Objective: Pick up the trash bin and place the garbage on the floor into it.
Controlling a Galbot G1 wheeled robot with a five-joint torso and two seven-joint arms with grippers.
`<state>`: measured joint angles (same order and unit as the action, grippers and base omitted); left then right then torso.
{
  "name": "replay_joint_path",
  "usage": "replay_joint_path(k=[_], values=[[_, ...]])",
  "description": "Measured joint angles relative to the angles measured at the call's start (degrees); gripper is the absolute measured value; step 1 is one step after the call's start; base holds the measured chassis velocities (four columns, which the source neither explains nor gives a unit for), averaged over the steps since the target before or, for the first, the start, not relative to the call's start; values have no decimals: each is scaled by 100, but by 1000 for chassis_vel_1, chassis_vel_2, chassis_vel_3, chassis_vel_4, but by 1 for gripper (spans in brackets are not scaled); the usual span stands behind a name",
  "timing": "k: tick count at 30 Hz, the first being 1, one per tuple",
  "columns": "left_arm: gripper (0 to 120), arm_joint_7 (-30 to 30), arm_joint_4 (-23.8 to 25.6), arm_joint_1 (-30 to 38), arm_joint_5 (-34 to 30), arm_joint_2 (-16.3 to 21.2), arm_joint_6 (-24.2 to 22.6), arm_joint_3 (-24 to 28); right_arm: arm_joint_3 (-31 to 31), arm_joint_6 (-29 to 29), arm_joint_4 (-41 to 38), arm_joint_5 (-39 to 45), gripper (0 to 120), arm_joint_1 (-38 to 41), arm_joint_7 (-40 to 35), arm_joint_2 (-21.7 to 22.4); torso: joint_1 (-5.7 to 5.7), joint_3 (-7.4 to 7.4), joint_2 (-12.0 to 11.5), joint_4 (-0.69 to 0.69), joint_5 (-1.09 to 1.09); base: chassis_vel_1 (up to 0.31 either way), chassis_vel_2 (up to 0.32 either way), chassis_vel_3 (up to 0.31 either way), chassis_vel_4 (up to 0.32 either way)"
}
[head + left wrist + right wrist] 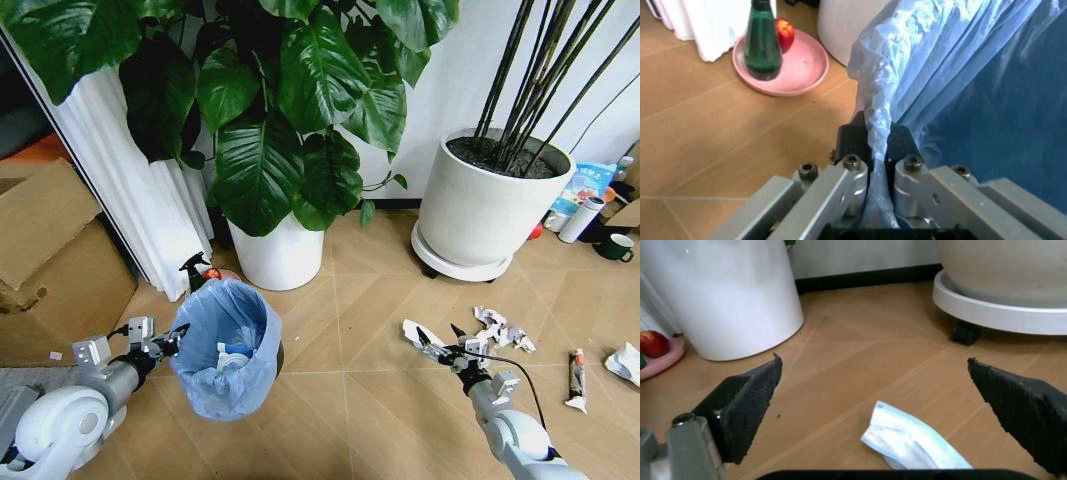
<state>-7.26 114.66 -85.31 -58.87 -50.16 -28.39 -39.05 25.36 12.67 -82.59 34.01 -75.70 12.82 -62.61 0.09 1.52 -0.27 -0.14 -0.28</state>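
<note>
- Trash bin (pixel 226 350): small, round and dark, lined with a crinkly light blue bag; it sits at the left of the head view, before the leafy plant's white pot (pixel 277 255). White litter lies inside it; the pieces cannot be counted.
- Left gripper (pixel 871 145): clenched on the bag-covered rim of the bin, one finger on either side of the plastic.
- Right gripper (pixel 873 390): released, jaws spread wide, poised over a pale blue-white packet (pixel 910 440) lying on the floor (pixel 360 300).
- Further garbage on the floor, to the right: one cluster of crumpled white paper (pixel 503 328), one tube-like wrapper (pixel 577 379), one white wad (pixel 626 361) at the picture's edge.
- Two large white pots; the second pot (pixel 490 205) stands on a wheeled base and holds dark soil and thin stems.
- Pink dish (pixel 800 65): holds one green bottle (pixel 762 42) and one red object (pixel 784 32).
</note>
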Motion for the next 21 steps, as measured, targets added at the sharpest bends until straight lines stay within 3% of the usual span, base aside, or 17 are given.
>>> replay_joint_path(k=[21], values=[[0, -14, 48, -55, 12, -38, 0, -23, 20, 60, 202, -37, 100, 1, 160, 100, 0, 0, 0, 0, 1, -82, -79, 82, 82]])
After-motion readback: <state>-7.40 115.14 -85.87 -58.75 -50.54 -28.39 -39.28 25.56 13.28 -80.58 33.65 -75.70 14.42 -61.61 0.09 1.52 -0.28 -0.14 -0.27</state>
